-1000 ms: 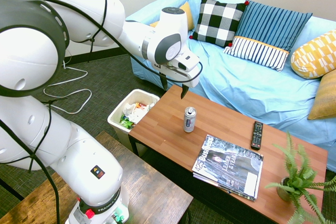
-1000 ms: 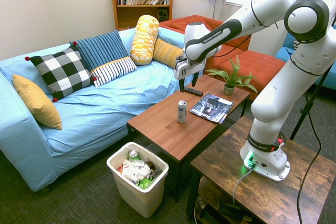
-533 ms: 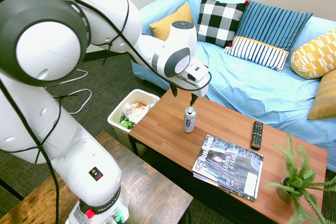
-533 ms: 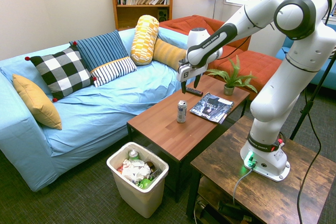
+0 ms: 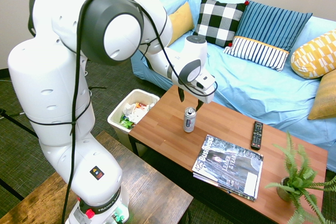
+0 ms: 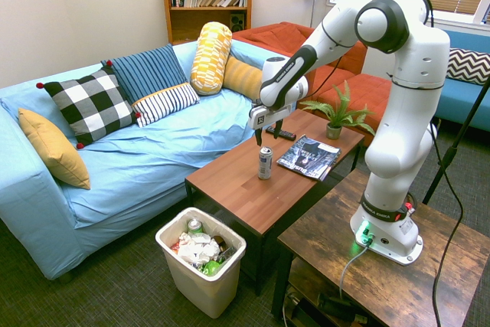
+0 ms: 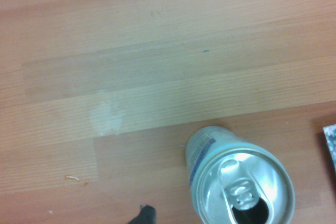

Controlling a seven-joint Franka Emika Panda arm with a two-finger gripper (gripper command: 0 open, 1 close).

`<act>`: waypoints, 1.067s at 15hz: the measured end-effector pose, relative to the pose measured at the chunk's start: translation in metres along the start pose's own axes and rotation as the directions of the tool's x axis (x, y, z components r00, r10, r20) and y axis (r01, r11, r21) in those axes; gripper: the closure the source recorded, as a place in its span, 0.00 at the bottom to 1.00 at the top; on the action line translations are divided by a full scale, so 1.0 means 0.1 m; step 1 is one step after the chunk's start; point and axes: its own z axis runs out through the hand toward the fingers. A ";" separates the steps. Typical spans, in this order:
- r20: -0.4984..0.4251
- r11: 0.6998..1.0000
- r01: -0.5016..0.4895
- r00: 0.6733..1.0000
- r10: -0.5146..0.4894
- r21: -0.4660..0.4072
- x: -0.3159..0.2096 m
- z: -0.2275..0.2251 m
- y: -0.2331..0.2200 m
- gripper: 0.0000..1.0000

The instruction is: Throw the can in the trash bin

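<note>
The can [image 5: 189,119] [image 6: 265,163] stands upright on the wooden coffee table [image 5: 173,129] [image 6: 245,189], slim and silver with an opened top. My gripper [image 5: 189,99] [image 6: 265,139] hangs open right above it, one finger to each side, not touching. The wrist view looks straight down on the can [image 7: 239,184] and its open tab. The trash bin [image 5: 132,115] [image 6: 201,262] is a white wastebasket on the carpet beside the table's end, filled with crumpled paper and green scraps.
A magazine [image 5: 228,166] [image 6: 308,156], a remote [image 5: 256,135] [image 6: 282,133] and a potted plant [image 5: 296,179] [image 6: 337,116] share the table. A blue sofa [image 5: 252,77] [image 6: 115,158] with cushions runs along its far side. A darker wooden table [image 5: 121,192] bears the arm.
The gripper has moved across the table and down until it hangs over the can, staying open. The can has not moved.
</note>
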 end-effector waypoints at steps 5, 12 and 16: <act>0.022 0.999 -0.021 1.000 0.022 -0.033 0.07 0.39 -0.10 0.00; 0.058 0.996 -0.071 0.996 0.074 -0.053 0.20 0.64 -0.15 1.00; 0.073 0.996 -0.067 0.995 0.071 -0.060 0.14 0.67 -0.17 1.00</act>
